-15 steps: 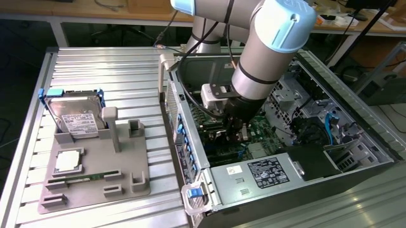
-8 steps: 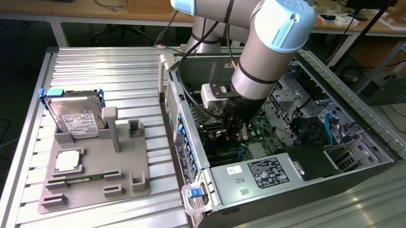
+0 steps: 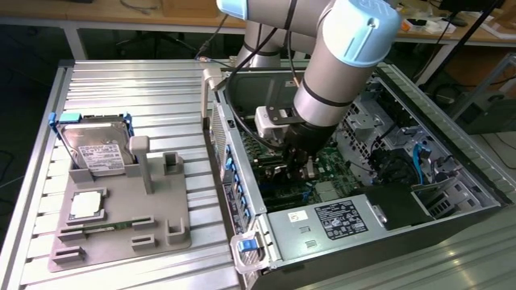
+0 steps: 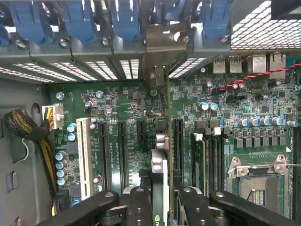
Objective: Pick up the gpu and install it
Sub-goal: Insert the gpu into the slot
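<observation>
Inside the open computer case (image 3: pixel 451 163), the arm (image 3: pixel 342 66) is reaching steeply downward, its grey forearm angling from the upper part of the exterior view into the chassis and its wrist pointing at the motherboard (image 4: pixel 225 132). The gripper (image 4: pixel 160 200) is clasping the gpu (image 4: pixel 160 165) edge-on between its black fingers (image 4: pixel 138 207), with the card standing on its edge directly ahead of the fingertips. The card's silver end bracket (image 4: pixel 160 77) is sitting farther out from the gripper, against the case's rear slot openings beneath the blue retention clips (image 4: pixel 124 19). Black expansion slots (image 4: pixel 121 153) are lying on either side of the held card, and the processor socket (image 4: pixel 256 176) is lying off to one side.
</observation>
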Tool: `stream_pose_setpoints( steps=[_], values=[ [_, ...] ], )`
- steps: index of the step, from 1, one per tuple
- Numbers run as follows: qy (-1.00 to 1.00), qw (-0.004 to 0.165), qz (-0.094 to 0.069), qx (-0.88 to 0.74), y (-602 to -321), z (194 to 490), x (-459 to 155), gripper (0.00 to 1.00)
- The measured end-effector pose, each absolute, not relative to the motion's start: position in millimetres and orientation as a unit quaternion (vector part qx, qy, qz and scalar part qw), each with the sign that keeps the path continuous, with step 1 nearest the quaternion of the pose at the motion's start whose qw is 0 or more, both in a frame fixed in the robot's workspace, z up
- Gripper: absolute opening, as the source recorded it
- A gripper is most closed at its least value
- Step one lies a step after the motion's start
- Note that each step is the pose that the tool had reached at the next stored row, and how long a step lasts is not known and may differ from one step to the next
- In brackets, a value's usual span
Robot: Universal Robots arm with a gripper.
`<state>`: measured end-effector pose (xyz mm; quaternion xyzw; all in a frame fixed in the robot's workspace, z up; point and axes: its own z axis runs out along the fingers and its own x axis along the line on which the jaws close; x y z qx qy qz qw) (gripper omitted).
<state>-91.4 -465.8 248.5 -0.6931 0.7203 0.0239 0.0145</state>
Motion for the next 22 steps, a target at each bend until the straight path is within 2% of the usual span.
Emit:
stream_pose_setpoints(
  steps=[9, 22],
  values=[
    [0.72, 0.012, 0.023, -0.693, -466.1, 240.5, -91.7, 0.27],
    [0.72, 0.012, 0.027, -0.693, -465.5, 260.7, -91.3, 0.27]
  ],
)
